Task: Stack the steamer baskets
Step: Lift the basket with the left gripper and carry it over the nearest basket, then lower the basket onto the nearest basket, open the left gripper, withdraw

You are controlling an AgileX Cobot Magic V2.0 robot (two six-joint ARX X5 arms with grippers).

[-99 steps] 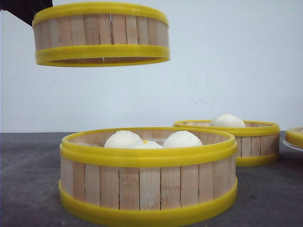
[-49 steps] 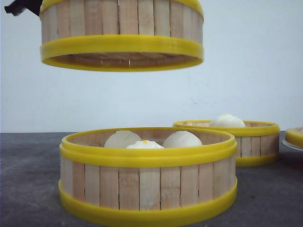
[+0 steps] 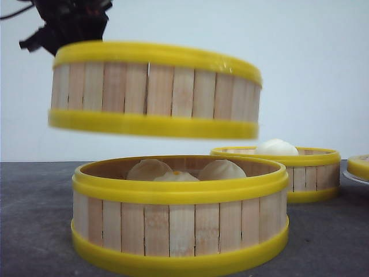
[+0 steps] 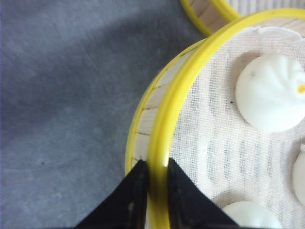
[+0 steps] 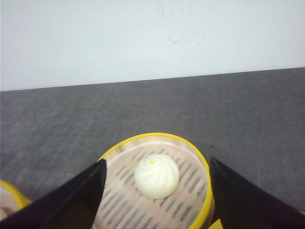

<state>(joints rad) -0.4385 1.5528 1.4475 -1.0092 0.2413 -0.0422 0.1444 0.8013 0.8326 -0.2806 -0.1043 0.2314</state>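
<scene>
My left gripper (image 4: 157,164) is shut on the yellow top rim of a steamer basket (image 3: 155,89), which hangs slightly tilted just above a second steamer basket (image 3: 179,225) on the table at the front. The held one carries white buns (image 4: 271,93) on a cloth; the one below also holds buns (image 3: 222,169). In the front view the left gripper (image 3: 69,23) shows dark at the held basket's upper left. A third steamer basket (image 3: 311,173) with one bun (image 5: 156,175) stands at the back right. My right gripper (image 5: 157,162) hovers open over it, touching nothing.
A flat yellow lid (image 3: 360,166) lies at the far right edge of the grey table (image 3: 34,219). A white wall (image 3: 311,69) stands behind. The third basket's rim (image 5: 204,164) sits between the right fingers' span.
The held basket has come down and tipped slightly, from high at the upper left to just above the front basket. The other baskets have not moved.
</scene>
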